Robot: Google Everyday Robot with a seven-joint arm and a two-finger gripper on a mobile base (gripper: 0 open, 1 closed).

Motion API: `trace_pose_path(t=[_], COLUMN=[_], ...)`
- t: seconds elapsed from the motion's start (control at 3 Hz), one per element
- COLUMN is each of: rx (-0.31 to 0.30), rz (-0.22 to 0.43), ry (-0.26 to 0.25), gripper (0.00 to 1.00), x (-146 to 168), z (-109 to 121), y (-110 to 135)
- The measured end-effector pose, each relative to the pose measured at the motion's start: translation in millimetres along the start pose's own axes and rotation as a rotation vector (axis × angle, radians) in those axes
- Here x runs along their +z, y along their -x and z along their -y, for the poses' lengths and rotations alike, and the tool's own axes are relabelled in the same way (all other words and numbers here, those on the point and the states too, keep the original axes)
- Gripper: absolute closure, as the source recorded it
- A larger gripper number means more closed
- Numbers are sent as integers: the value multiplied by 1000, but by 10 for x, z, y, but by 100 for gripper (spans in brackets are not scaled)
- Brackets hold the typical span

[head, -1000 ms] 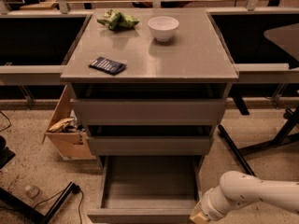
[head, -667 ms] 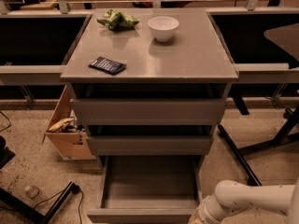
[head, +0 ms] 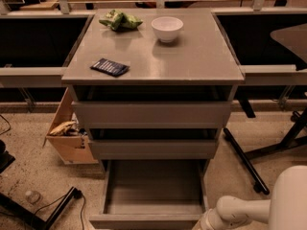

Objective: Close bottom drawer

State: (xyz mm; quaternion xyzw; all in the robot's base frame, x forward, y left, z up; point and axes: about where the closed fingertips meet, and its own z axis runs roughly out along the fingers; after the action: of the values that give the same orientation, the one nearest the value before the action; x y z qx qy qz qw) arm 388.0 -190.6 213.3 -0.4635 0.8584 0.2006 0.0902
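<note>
The bottom drawer (head: 152, 195) of the grey cabinet (head: 153, 61) is pulled far out. Its shallow grey tray is empty, and its slim flat front (head: 144, 221) lies at the bottom edge of the view. The middle drawer front (head: 153, 148) and the top drawer front (head: 152, 114) stand slightly out from the cabinet. My white arm (head: 240, 210) comes in from the bottom right, and its wrist end sits by the drawer's front right corner. The gripper itself is below the bottom edge of the view, out of sight.
On the cabinet top are a white bowl (head: 167, 28), a green chip bag (head: 119, 20) and a dark blue packet (head: 110, 67). A cardboard box (head: 67, 133) stands on the floor to the left. Black chair legs (head: 249, 162) lie to the right. Cables and a stand (head: 53, 207) are at the bottom left.
My arm has dropped lower and closer to the bottom edge, so the gripper end has slipped out of view. The bottom drawer stays open in the same place.
</note>
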Motion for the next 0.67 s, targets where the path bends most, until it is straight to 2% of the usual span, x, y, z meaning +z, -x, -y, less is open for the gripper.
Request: trace_pose_path(t=[0.33,0.67], rx=[25,26], rz=[41,95], ry=[-9,-2], gripper=[100,100], x=[294,391], z=[110,219], y=[-9,101])
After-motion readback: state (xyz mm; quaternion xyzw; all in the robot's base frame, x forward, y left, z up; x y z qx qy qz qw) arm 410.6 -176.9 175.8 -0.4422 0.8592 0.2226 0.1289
